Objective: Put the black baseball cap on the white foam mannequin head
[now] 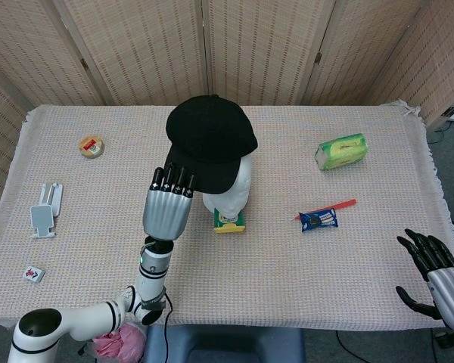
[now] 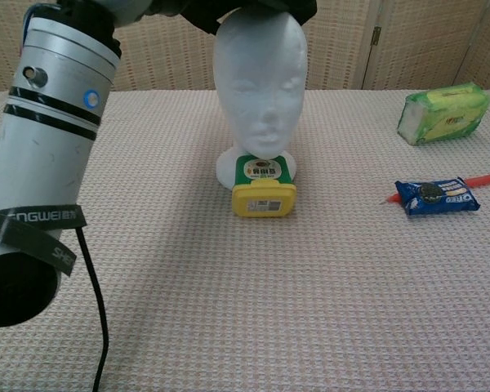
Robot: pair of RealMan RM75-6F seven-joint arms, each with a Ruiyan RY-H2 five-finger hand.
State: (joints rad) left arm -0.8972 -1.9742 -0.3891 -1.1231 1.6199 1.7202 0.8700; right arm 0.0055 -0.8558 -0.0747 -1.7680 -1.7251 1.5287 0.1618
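Note:
The black baseball cap (image 1: pixel 210 141) covers the top of the white foam mannequin head (image 1: pixel 237 193), whose face shows below the brim. In the chest view the cap (image 2: pixel 253 10) sits across the crown of the mannequin head (image 2: pixel 260 86) at the top edge. My left hand (image 1: pixel 169 208) holds the cap by its left rim, fingers up against the cloth. Its forearm (image 2: pixel 49 163) fills the left of the chest view. My right hand (image 1: pixel 433 272) hangs open off the table's front right corner, holding nothing.
A yellow and green bottle (image 1: pixel 229 221) lies against the mannequin's base. A green tissue pack (image 1: pixel 340 150) sits at the right, a blue snack packet (image 1: pixel 318 219) and red pen nearer. A tape roll (image 1: pixel 91 146), white phone stand (image 1: pixel 44 211) and small tile (image 1: pixel 33 274) lie on the left.

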